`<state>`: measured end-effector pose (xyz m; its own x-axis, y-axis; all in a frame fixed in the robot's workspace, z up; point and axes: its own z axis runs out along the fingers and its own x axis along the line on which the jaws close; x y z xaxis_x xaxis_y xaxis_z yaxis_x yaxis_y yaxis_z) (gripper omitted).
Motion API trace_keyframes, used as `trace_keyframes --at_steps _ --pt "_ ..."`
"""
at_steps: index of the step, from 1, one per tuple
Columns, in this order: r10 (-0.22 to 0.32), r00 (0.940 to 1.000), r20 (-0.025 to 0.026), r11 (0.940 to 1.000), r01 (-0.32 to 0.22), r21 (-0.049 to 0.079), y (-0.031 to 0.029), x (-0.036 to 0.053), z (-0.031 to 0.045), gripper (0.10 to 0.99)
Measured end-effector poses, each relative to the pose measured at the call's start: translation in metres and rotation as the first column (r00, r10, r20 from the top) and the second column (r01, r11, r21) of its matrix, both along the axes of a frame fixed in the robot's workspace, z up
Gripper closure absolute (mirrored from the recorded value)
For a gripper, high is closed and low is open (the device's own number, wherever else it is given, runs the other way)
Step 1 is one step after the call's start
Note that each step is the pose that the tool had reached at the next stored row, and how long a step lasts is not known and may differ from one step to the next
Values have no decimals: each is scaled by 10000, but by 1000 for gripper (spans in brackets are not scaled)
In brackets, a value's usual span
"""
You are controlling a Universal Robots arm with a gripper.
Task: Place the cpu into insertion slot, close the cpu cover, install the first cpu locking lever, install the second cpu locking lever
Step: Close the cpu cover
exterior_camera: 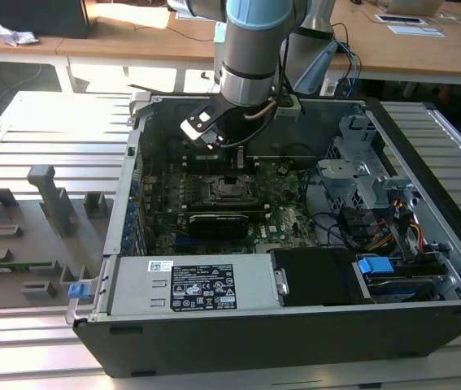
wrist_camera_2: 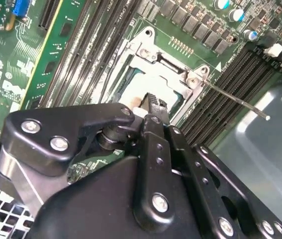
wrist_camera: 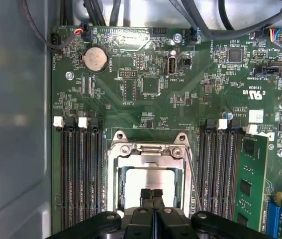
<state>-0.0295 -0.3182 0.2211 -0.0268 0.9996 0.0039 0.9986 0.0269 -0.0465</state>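
Seemingly the cpu [wrist_camera: 136,180] already lies in the insertion slot [exterior_camera: 232,188], mid-frame in the exterior view, with the cpu cover [wrist_camera: 148,155] down over it. The gripper [wrist_camera: 152,195] hovers just above, fingertips pressed together, pinching nothing. The chip looks light, stiff and fragile, best taken by its edges. The wire locking lever [wrist_camera_2: 240,103] looks springy, best pushed near its free end. A white printed label [exterior_camera: 204,294] sits lower centre in the exterior view, and the motherboard [wrist_camera: 145,99] carries white lettering, neither read here.

I see a pale slatted table [exterior_camera: 51,122] across the exterior view, sunlit wooden desks [exterior_camera: 141,36] along the top, dark floor [exterior_camera: 6,81] at upper left.
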Motion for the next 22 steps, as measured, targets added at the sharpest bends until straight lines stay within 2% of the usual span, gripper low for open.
trace_keyframes --at_steps 2,4,5,7,10,15,22 --pt "-2 10000 0 10000 2 -3 0 0 39 980" --pt "-1 10000 0 10000 1 -14 0 1 117 980" --pt "1 10000 -1 10000 -1 -26 0 1 177 980" --pt "1 10000 1 10000 -1 -40 0 2 244 980" --pt "0 10000 0 10000 0 -74 0 1 417 980" --pt "0 10000 0 9999 0 -142 -2 1 606 980" --pt "0 10000 0 9999 0 -154 -2 1 608 980"
